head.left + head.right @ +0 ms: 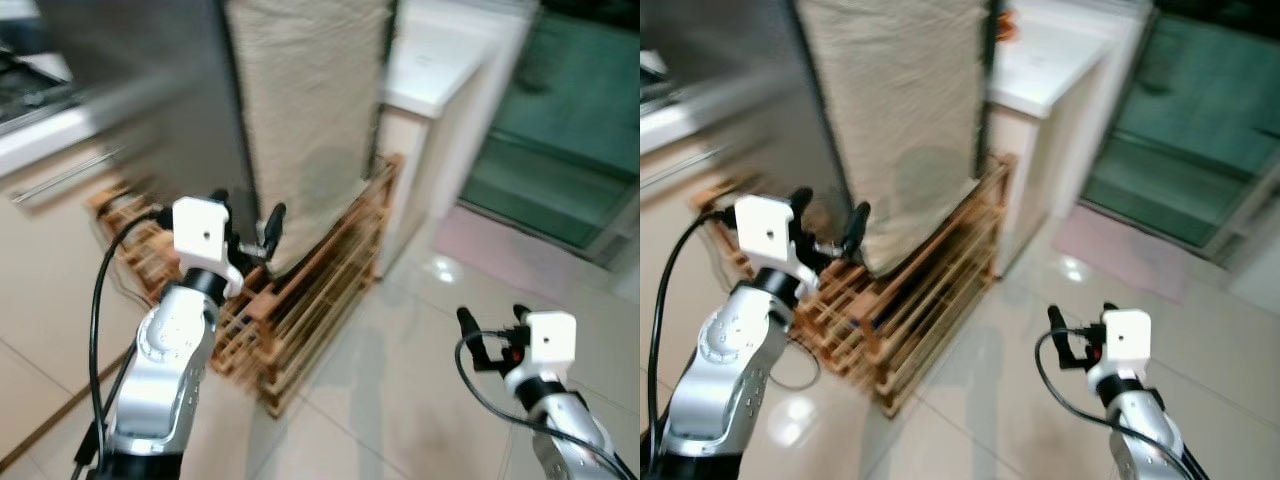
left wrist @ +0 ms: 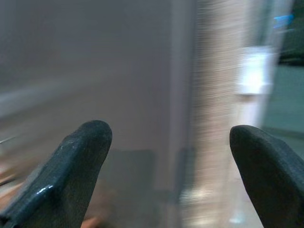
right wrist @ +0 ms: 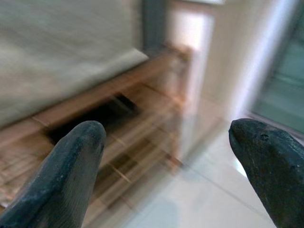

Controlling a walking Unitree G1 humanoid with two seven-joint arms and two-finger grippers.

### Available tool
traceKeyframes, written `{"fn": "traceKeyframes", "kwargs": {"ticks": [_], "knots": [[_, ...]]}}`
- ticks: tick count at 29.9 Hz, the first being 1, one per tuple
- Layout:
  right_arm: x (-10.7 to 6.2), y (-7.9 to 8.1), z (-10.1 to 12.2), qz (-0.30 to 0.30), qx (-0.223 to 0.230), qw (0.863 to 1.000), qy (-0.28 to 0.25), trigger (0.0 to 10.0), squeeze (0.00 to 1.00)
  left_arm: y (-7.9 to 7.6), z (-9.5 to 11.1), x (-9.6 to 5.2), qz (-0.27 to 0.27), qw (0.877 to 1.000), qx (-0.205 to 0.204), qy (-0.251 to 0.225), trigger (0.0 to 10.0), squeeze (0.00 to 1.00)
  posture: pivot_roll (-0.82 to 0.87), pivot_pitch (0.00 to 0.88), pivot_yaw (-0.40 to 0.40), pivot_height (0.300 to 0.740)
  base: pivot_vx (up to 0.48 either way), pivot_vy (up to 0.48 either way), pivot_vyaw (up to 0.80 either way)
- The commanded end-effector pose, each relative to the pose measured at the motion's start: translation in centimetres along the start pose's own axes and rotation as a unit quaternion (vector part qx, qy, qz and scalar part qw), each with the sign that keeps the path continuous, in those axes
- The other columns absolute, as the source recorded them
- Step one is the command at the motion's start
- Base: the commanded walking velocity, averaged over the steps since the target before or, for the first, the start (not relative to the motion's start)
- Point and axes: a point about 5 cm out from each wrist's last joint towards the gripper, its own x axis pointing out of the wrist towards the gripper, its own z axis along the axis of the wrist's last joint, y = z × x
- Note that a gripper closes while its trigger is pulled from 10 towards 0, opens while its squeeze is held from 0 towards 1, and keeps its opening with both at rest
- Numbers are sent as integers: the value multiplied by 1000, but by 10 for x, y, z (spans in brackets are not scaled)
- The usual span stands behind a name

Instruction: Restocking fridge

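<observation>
The robot stands before a wooden rack [image 1: 300,300] carrying a tall cloth-covered block [image 1: 310,120]; a grey fridge door [image 1: 150,90] lies left of it. The left gripper [image 1: 250,222] is raised near the rack, jaws apart and empty. The right gripper [image 1: 490,325] hovers low over the tiled floor [image 1: 400,400], jaws apart. No stock is held. Risk: motion blur degrades aim, so the left arm may strike the rack or snag the cloth.

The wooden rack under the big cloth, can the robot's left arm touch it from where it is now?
Probably yes. The left tool is open and raised just in front of the wooden rack, with nothing between them. The beige cloth hangs over the rack's top, but the slats below stay bare. The blur makes the gap hard to judge.
</observation>
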Motion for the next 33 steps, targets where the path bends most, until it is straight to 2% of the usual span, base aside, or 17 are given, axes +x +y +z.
{"fn": "traceKeyframes", "kwargs": {"ticks": [1, 5, 9, 10, 12, 16, 18, 19, 20, 25, 26, 27, 28, 33], "knots": [[-8, -7, -1, -15, -7, 1000, 13, 10000, 0, -2, 2, 4, -2, 1000, 3, 1, 10000, 0, 34, 0, -25, 740, 0, 0, 0], [-9, -5, -1, -13, -9, 1000, 15, 10000, 0, 0, 7, 9, -2, 1000, 8, -7, 10000, 0, 31, 0, -28, 740, 0, 0, 0], [-7, -6, 1, -15, -9, 1000, 16, 10000, 0, 2, 12, 29, -17, 1000, 7, -3, 10000, 0, 29, 0, -33, 740, 0, 0, 0], [-7, -6, 1, -15, -9, 1000, 16, 10000, 0, 2, 12, 29, -17, 1000, 7, -3, 10000, 0, 29, 0, -33, 740, 0, 0, 0], [-5, -5, 3, -15, -9, 1000, 15, 10000, 0, -3, 12, 45, -45, 999, 13, 9, 10000, 0, 26, 0, -35, 740, 0, 0, 0], [-4, -4, 5, -15, -9, 1000, 15, 10000, 0, -8, 13, 56, -60, 998, 18, 10, 10000, 0, 19, 2, -34, 740, 0, 0, 0], [-4, -4, 8, -18, -10, 1000, 12, 10000, 0, -14, 15, 72, -67, 998, 16, 8, 10000, 0, -3, 10, -31, 740, 0, 0, 0], [-4, -4, 8, -18, -10, 1000, 12, 10000, 0, -14, 15, 72, -67, 998, 16, 8, 10000, 0, -3, 10, -31, 740, 0, 0, 0], [-6, -4, 10, -22, -11, 1000, 12, 10000, 0, -18, 17, 79, -72, 997, 15, 4, 10000, 0, -16, 17, -32, 740, 0, 0, 0], [-8, -6, 11, -24, -13, 1000, 14, 10000, 0, -22, 20, 89, -82, 997, 12, 1, 10000, 0, -30, 23, -34, 740, 0, 0, 0], [-8, -7, 13, -26, -14, 999, 15, 10000, 0, -24, 20, 93, -94, 995, -41, 13, 10000, 0, -37, 27, -35, 740, 0, 0, 0], [-8, -7, 14, -26, -14, 999, 15, 10000, 0, -25, 19, 94, -100, 992, -68, 19, 10000, 0, -37, 27, -35, 740, 0, 0, 0], [-9, -8, 15, -27, -14, 999, 15, 10000, 0, -26, 20, 95, -111, 991, -73, 21, 10000, 0, -43, 30, -31, 740, 0, 0, 0], [-10, -12, 14, -34, -12, 999, 19, 10000, 0, -24, 18, 91, -127, 990, -49, 27, 10000, 0, -43, 31, -27, 740, 0, 0, 0]]}}
